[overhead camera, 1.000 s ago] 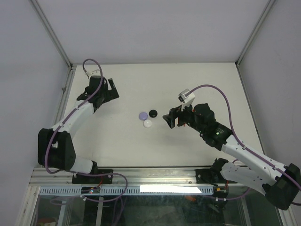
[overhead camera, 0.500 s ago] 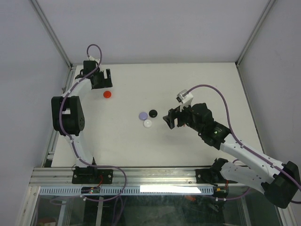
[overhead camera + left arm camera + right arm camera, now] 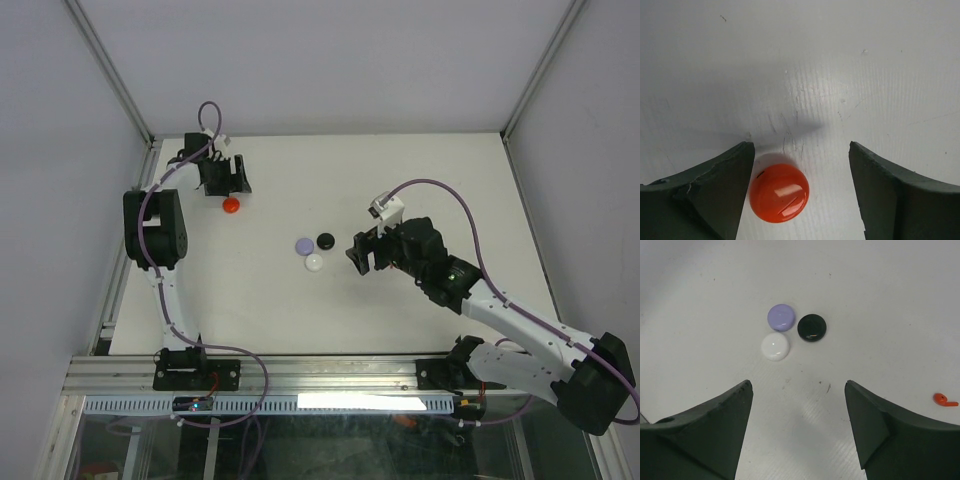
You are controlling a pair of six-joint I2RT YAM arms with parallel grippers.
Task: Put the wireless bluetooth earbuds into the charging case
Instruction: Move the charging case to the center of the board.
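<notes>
1. Our left gripper (image 3: 800,147) gapes wide and empty, with the red case (image 3: 779,192) beside the lower-left finger.
2. Our right gripper (image 3: 797,385) is equally wide and empty; 1 red earbud (image 3: 944,400) lies at the right edge.
3. We judge it light, slick and tiny: pinch its stem.

Your top view looks down on the whole worktop (image 3: 400,180) from above and behind the arm bases. Each wrist view looks down from close up. The left pincer (image 3: 800,165) frames the red disc (image 3: 779,192) and the right pincer (image 3: 797,395) has the white disc (image 3: 775,346) ahead. The top view shows both discs.
</notes>
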